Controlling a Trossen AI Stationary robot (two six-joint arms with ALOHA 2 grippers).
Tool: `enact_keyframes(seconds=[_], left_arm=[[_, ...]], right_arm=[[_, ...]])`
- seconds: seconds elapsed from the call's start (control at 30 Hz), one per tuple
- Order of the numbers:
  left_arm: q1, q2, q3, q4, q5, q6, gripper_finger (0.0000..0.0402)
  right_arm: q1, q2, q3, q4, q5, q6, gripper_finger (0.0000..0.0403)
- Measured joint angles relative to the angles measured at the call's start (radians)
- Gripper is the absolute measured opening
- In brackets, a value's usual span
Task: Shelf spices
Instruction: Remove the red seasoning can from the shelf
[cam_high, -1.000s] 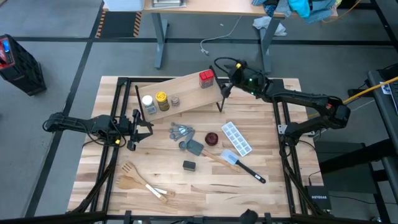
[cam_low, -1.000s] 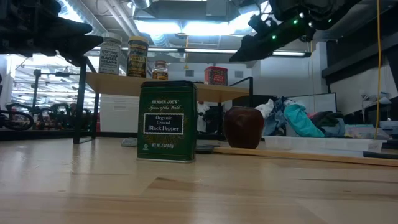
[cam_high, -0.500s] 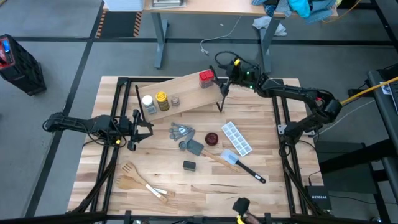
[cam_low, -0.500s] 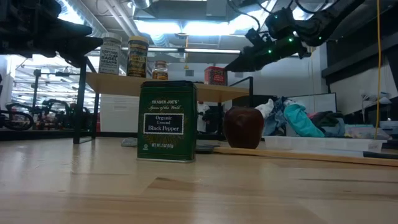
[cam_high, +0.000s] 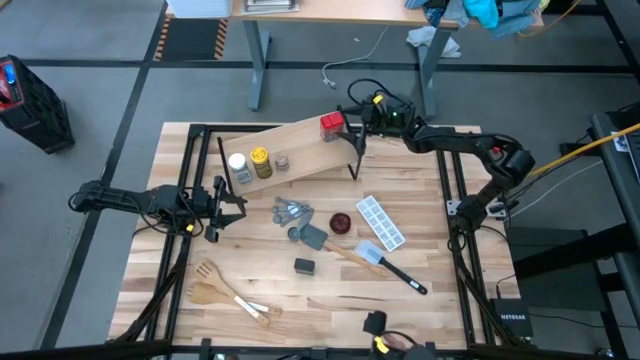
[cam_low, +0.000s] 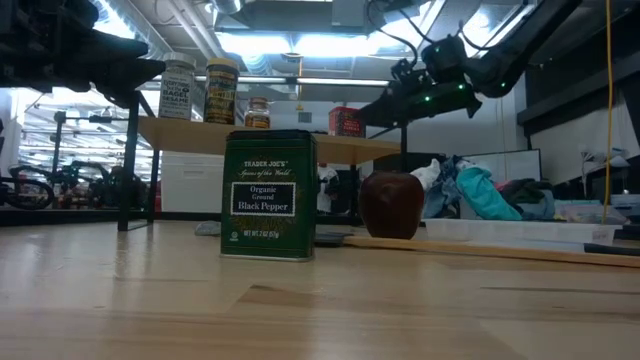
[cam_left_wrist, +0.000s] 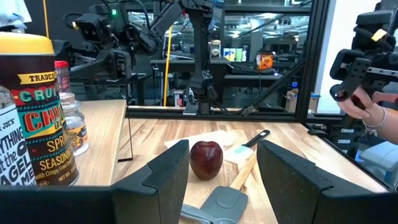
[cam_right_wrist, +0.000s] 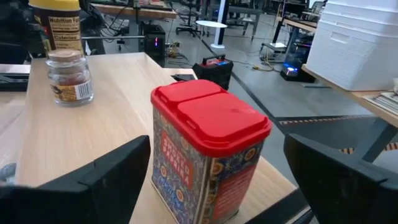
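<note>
Behind the red tin (cam_right_wrist: 208, 158), the high and right wrist views show floor.

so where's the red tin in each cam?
High view: red square tin on the shelf, at its end nearest the right gripper.
Low view: on the plank, behind and right of the black pepper tin.
Left wrist view: not clearly visible; the yellow-capped jar covers that area.
Right wrist view: centre, between the open fingers.
Shared landmark: tiny grey-brown jar.
</note>
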Motion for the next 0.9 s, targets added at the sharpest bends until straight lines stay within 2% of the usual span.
enact_keyframes(seconds=[0.13,0.3,0.47,0.6,0.77,0.8,0.9], left_arm=[[0.000,0.000,0.000,0.000,0.000,0.000,0.0182],[0.000,0.000,0.000,0.000,0.000,0.000,0.0182],[0.000,0.000,0.000,0.000,-0.001,0.000,0.0182],[0.000,0.000,0.000,0.000,-0.001,0.000,0.0182],[0.000,0.000,0.000,0.000,-0.001,0.000,0.0182],[0.000,0.000,0.000,0.000,-0.001,0.000,0.0182],[0.000,0.000,0.000,0.000,-0.001,0.000,0.0182]], right_arm=[[0.000,0.040,0.036,-0.005,-0.008,0.003,0.0376],[0.001,0.119,0.116,-0.021,-0.112,0.047,0.0376],[0.001,0.136,0.158,-0.022,-0.119,0.073,0.0366],[0.001,0.136,0.167,-0.024,-0.129,0.095,0.0317],[0.001,0.136,0.168,-0.051,-0.130,0.095,0.0225],[0.001,0.136,0.169,-0.059,-0.131,0.094,0.0214],[0.001,0.134,0.170,-0.076,-0.131,0.094,0.0214]])
